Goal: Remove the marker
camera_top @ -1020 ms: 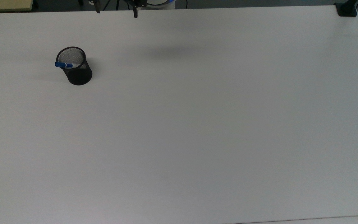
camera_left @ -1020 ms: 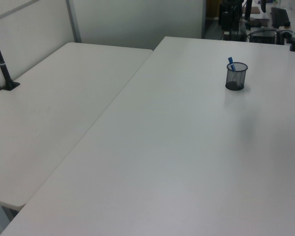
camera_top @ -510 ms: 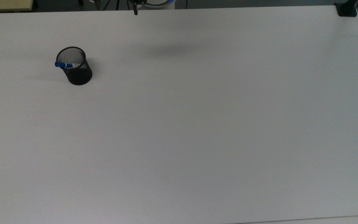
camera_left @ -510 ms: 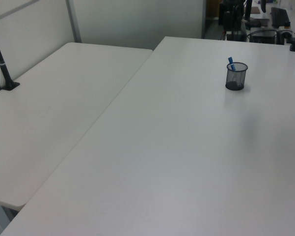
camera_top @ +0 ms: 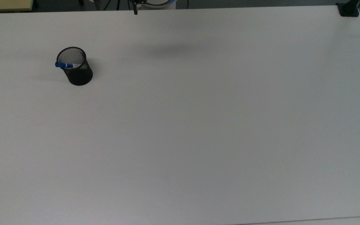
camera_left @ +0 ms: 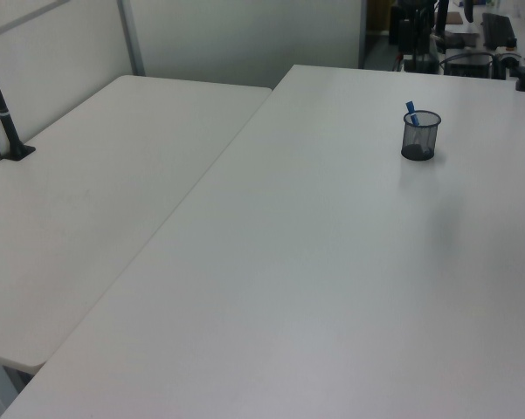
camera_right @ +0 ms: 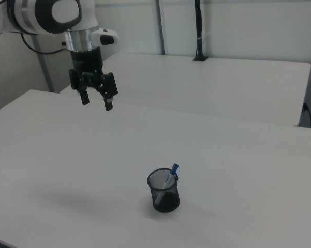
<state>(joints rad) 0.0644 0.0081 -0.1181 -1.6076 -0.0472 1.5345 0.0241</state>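
The marker [camera_top: 65,65] [camera_left: 411,113] [camera_right: 170,174] stands slanted inside a black mesh cup [camera_top: 79,76] [camera_left: 419,141] [camera_right: 164,195], its blue cap poking over the rim. The cup sits upright on the white table [camera_top: 198,125]. My gripper [camera_right: 97,101] hangs high above the table, far to the right view's left of the cup, open with nothing between its fingers. One fingertip [camera_top: 135,12] shows at the top view's upper edge.
A second white table [camera_left: 87,201] [camera_right: 222,82] adjoins this one. A black clamp-mounted pole [camera_left: 4,122] [camera_right: 198,31] stands on it, and another black clamp [camera_top: 348,9] grips the main table's far corner.
In the top view my gripper has drawn back toward the upper edge, so less of it shows. The cup and marker have not moved.
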